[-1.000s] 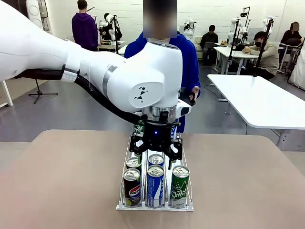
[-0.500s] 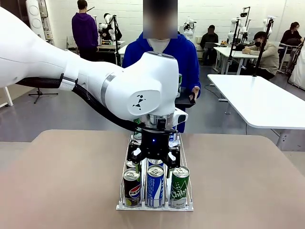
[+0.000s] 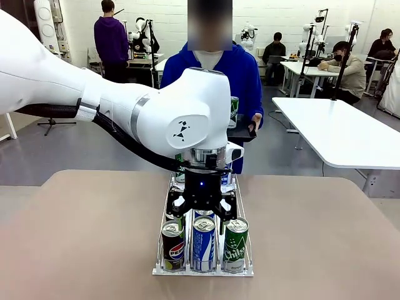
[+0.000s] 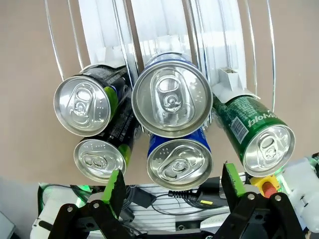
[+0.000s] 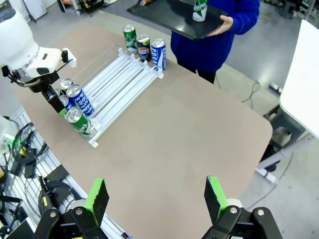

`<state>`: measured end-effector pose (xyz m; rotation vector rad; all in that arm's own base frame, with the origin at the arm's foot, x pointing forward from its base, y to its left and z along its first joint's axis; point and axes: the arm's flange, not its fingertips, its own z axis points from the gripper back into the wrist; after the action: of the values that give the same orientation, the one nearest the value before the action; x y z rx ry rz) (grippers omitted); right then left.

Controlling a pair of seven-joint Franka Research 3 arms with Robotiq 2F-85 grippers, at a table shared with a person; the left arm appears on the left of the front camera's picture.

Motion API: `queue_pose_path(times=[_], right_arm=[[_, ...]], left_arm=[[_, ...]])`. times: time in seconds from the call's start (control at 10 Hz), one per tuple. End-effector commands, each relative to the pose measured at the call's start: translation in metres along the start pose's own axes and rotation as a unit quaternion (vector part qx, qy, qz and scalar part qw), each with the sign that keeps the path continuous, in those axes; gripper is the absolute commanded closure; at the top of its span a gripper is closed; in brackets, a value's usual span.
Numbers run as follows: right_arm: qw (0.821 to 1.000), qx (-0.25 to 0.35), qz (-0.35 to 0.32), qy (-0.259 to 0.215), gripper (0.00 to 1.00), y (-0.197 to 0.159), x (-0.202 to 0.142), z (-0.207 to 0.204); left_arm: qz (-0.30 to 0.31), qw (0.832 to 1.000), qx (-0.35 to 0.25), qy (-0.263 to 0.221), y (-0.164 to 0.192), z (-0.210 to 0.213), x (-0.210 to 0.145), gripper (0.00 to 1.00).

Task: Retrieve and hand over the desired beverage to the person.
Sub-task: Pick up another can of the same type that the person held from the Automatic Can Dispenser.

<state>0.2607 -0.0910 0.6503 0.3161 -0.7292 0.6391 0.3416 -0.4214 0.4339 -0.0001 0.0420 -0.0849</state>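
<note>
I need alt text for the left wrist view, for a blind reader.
The open left gripper with green pads hangs over five aluminium drink cans in a clear plastic rack on a tan table: two black cans, two blue cans, one green can.

White, rounded left arm point(image 3: 56, 69) with a grey band point(image 3: 138, 111), a small black mark point(image 3: 182, 130) and a black cable point(image 3: 128, 139) alongside; black left gripper point(image 3: 201, 219) with green pads point(image 4: 115, 184) and a blue light point(image 3: 201, 184) above it

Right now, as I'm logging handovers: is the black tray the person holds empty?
No, a green can stands upright on the black tray that the person holds.
</note>
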Motion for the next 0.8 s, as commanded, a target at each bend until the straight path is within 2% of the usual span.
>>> queue_pose_path(times=[0.0,0.4,0.7], right_arm=[[1.0,-0.002,-0.002,0.0,0.0,-0.0014,0.0004,-0.0018],[1.0,-0.002,-0.002,0.0,0.0,-0.0014,0.0004,-0.0018],[1.0,-0.002,-0.002,0.0,0.0,-0.0014,0.0004,-0.0018]], left_arm=[[0.024,1.0,0.001,0.015,0.0007,-0.0039,-0.0071,0.0],[0.031,0.999,0.001,0.022,-0.0001,-0.0064,-0.0062,0.0],[0.036,0.999,0.008,0.002,-0.0013,-0.0097,-0.0046,0.0]])
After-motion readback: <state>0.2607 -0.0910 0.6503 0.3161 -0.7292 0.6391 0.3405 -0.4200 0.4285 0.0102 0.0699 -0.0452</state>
